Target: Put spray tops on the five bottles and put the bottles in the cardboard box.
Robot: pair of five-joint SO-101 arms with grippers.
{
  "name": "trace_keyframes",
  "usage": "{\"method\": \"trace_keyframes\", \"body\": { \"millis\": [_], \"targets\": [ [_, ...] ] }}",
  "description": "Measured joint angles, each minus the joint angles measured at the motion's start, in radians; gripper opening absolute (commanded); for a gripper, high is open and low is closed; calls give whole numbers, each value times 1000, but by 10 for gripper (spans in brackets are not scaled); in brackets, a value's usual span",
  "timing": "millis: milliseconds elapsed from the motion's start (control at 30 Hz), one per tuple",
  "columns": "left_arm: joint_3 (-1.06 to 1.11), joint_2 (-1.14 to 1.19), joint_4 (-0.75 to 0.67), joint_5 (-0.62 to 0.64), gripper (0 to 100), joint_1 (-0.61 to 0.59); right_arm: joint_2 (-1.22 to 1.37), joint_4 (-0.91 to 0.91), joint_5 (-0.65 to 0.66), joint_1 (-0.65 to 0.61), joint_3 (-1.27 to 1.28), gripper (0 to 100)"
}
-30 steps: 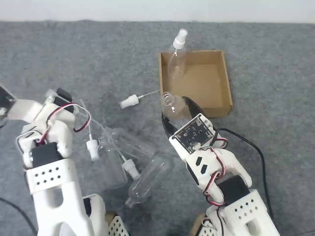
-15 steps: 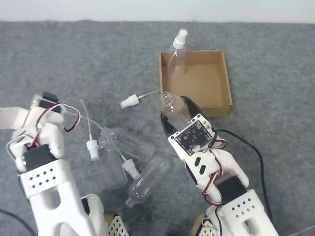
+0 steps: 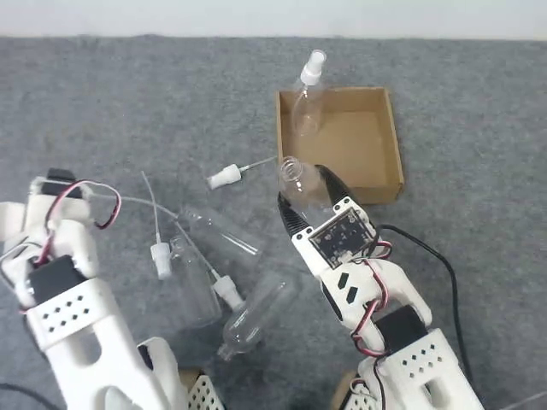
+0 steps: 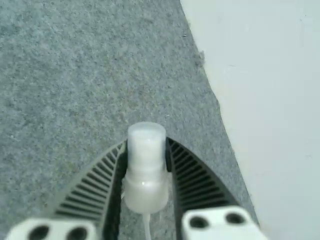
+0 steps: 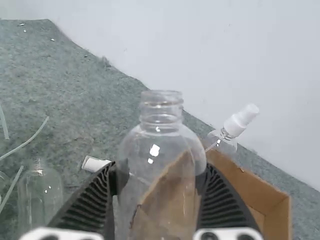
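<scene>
Carpet, grey and fuzzy, covers the tabletop [image 3: 128, 102]. The cardboard box [image 3: 396, 141] sits toward 1 o'clock in the high view. A capped bottle [image 3: 306, 107] lies over the box's 11 o'clock corner, and its white top sticks out past the wall. The right pincer [image 5: 160, 175] is clenched around an open bottle [image 5: 160, 130], whose mouth points away from the pincer, just by the box's 7 o'clock corner. Three bare bottles [image 3: 256, 312] lie in a heap toward 7 o'clock. The left pincer [image 4: 146, 145], over at 9 o'clock, squeezes a held spray top [image 4: 146, 172] between its fingers. A loose spray top [image 3: 225, 178] lies at 9 o'clock from the open bottle. Two other spray tops [image 3: 161, 259] lie on the heap.
</scene>
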Motion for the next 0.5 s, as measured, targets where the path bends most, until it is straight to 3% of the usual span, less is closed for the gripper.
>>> {"method": "trace_keyframes", "body": {
  "millis": [233,500],
  "targets": [
    [-18,0,0,17,12,0,0,0,-6,-29,0,41],
    [-107,-2,0,20,12,120,0,0,-6,-51,0,41]
  ]
}}
